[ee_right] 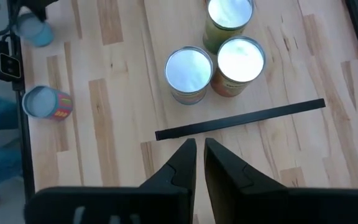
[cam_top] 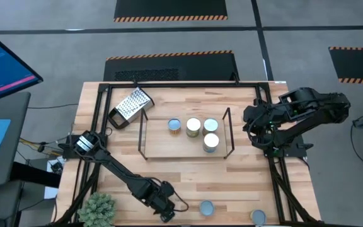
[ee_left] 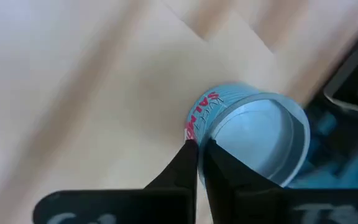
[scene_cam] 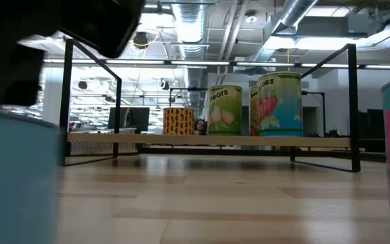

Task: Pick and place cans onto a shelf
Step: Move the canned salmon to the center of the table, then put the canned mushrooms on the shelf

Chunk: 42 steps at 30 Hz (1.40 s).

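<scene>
Left gripper [ee_left: 199,155] clenched, hiding part of the blue can [ee_left: 253,134].

Worktop [cam_top: 244,183]: pale wood planks, matt, visible grain. Shelf [cam_top: 145,135]: thin black metal rods, matt. Cans [ee_right: 189,71]: shiny metal lids, glossy printed labels. Grater [cam_top: 133,103]: perforated bright metal, black plastic handle. Left tool [ee_left: 199,158] fingers: dark matt plastic.
</scene>
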Each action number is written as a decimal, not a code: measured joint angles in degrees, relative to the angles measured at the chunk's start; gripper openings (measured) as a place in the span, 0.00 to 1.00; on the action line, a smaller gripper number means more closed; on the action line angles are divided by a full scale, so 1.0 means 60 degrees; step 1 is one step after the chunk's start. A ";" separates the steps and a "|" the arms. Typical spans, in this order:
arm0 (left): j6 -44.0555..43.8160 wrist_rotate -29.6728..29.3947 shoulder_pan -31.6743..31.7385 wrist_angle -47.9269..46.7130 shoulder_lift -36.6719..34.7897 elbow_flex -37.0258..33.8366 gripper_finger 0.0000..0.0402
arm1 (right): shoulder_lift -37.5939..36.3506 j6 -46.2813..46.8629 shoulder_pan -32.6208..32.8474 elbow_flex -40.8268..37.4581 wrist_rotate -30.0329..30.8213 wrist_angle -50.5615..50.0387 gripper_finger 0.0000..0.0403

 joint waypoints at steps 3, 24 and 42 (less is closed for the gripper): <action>0.0214 -0.0413 0.0187 -0.0681 -0.0275 -0.0028 0.00 | 0.0004 0.0004 0.0000 0.0000 0.0000 0.0000 0.15; 0.4560 -0.1157 0.1766 -0.3222 -0.0664 -0.0003 0.00 | 0.0004 0.2308 0.1437 0.0000 -0.0248 -0.0183 0.15; 0.9792 -0.0059 0.3783 -0.2805 -0.0673 0.0297 0.23 | 0.0085 0.5704 0.3939 0.0000 0.0626 -0.0216 0.15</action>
